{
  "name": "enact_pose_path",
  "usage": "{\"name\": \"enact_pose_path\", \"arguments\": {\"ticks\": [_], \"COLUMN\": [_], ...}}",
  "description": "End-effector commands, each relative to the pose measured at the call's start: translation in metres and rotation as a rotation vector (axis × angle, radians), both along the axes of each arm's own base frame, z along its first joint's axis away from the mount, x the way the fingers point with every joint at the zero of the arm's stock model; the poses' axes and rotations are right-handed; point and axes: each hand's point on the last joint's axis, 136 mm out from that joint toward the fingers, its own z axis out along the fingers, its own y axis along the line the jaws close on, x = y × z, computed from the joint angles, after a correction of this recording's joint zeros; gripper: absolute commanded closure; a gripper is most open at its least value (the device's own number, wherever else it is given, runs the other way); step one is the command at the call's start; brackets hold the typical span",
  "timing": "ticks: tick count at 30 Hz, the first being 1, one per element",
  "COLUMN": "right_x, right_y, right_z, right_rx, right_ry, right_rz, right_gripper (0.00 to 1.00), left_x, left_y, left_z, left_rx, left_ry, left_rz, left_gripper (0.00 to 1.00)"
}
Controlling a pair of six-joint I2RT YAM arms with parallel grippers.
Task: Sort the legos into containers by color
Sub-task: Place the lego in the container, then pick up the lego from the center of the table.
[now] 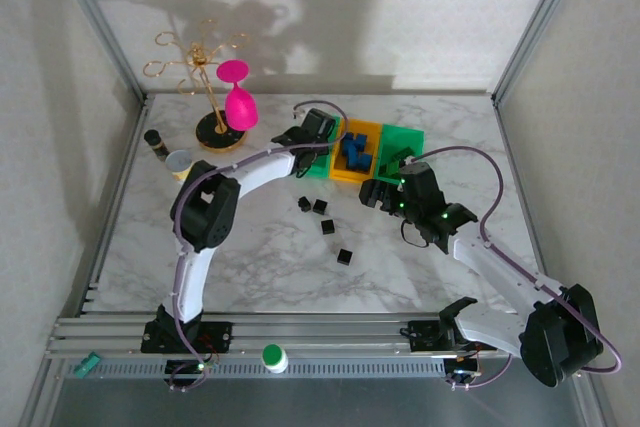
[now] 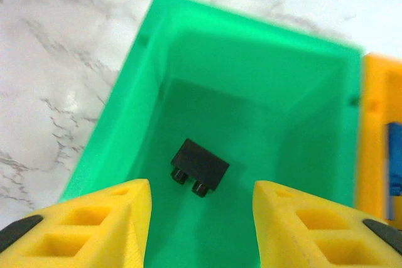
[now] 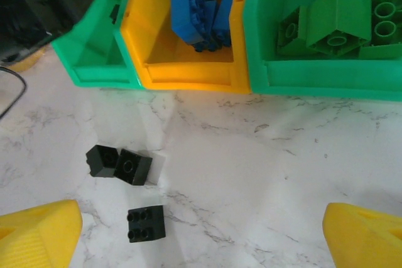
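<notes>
My left gripper [image 1: 318, 127] hangs open over the left green container [image 2: 251, 73], and a black lego [image 2: 199, 167] lies loose on that bin's floor below the gap between the yellow fingers [image 2: 107, 218]. Blue legos [image 3: 201, 4] fill the yellow container [image 3: 188, 76]; green legos [image 3: 339, 17] sit in the right green container [image 3: 314, 83]. My right gripper [image 3: 201, 230] is wide open above the marble, holding nothing. Three black legos [image 3: 102, 159] [image 3: 133, 167] [image 3: 146, 223] lie on the table to its left. Another black lego [image 1: 345, 256] lies nearer the arms.
A gold jewellery stand with a pink ornament [image 1: 235, 97] stands at the back left, with a small tin can [image 1: 178, 161] and a dark bottle [image 1: 155, 139] beside it. A green-capped object [image 1: 272, 355] rests on the near rail. Frame posts border both sides.
</notes>
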Motion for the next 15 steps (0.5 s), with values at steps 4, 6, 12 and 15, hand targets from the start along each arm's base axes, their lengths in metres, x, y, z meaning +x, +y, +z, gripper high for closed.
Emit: {"name": "enact_pose_path", "arguments": {"ticks": [4, 6, 12, 15], "right_x": [-0.007, -0.010, -0.018, -0.022], "right_y": [0.010, 0.012, 0.017, 0.022], "right_z": [0.005, 0.002, -0.012, -0.019], "right_rx": [0.046, 0.051, 0.065, 0.080], "right_ry": [-0.036, -0.039, -0.024, -0.020], "right_rz": [0.080, 0.102, 0.145, 0.167], "right_gripper": [0.01, 0.01, 0.01, 0.01], "left_x": [-0.041, -0.058, -0.106, -0.126], "left_y": [0.006, 0.010, 0.018, 0.021], "left_z": [0.054, 0.052, 0.037, 0.023], "left_rx": [-0.072, -0.082, -0.104, -0.087], "left_ry": [-0.029, -0.005, 0.049, 0.083], "left_rz": [-0.021, -0.019, 0.004, 0.023], "left_gripper": [0.51, 0.51, 0.49, 0.47]}}
